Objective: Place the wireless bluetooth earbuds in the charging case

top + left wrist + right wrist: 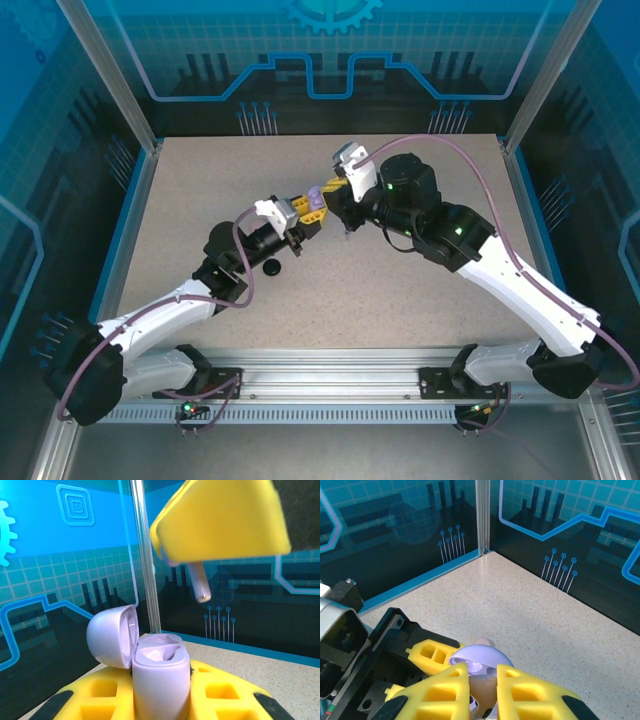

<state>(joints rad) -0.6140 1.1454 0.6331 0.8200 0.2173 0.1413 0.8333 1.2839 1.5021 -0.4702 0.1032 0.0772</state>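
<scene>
Above the speckled matte table, a smooth, rounded lavender charging case is being clamped upright by the left gripper. Its domed lid is hinged open. Just above the moulded wells, apart from them, a pale glossy earbud is being pinched stem-down between the narrow yellow jaws of the right gripper.

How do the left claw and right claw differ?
The left claw is shut on the open-lidded lavender charging case; the right claw is shut on an earbud. The left claw sits below, holding the case upright; the right claw hangs above it, earbud stem pointing down, not yet in. Both have yellow fingers.
</scene>
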